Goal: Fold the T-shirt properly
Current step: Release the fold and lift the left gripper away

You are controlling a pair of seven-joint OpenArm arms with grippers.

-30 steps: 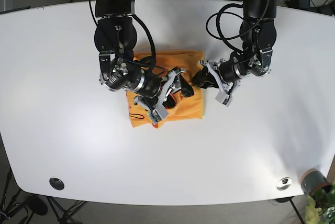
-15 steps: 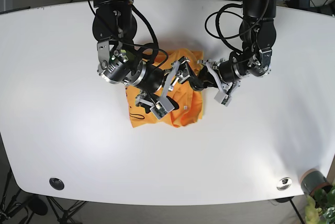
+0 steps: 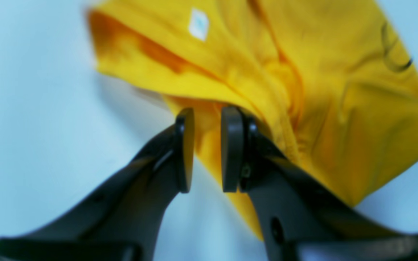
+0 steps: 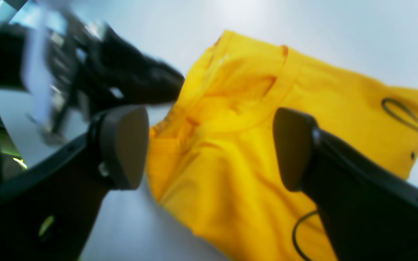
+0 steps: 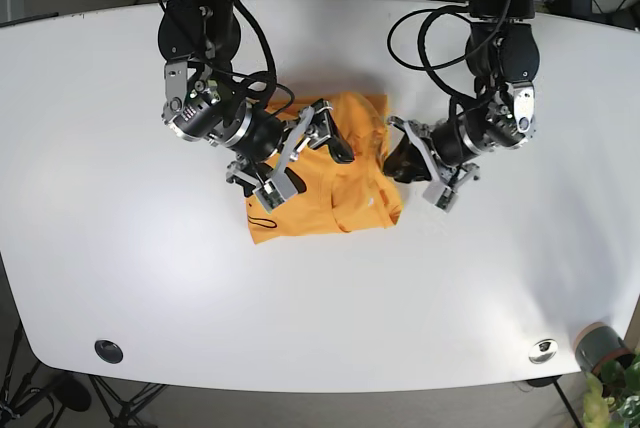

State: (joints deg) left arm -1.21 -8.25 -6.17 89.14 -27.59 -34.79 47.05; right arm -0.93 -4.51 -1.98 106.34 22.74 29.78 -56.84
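Centrally on white bench (image 5: 120, 248): orange shirt (image 5: 330, 188), bunched, partly folded, creased, small white label (image 3: 198, 24) showing. Black squiggle print near one corner (image 4: 405, 112).

Left pincer (image 3: 207, 150): pads set narrowly apart, a slim gap visible between them, cloth edge lying behind and over the tips; whether cloth is pinched, cannot tell. In base view, left pincer (image 5: 405, 161) at shirt's right edge, touching or just beside the fabric.

Right pincer (image 4: 209, 145): jaws spread wide, nothing between the pads, hovering over the shirt's neck region. In base view, right pincer (image 5: 300, 153) above shirt's left half, tilted toward the left arm.

Wrist views blurred.
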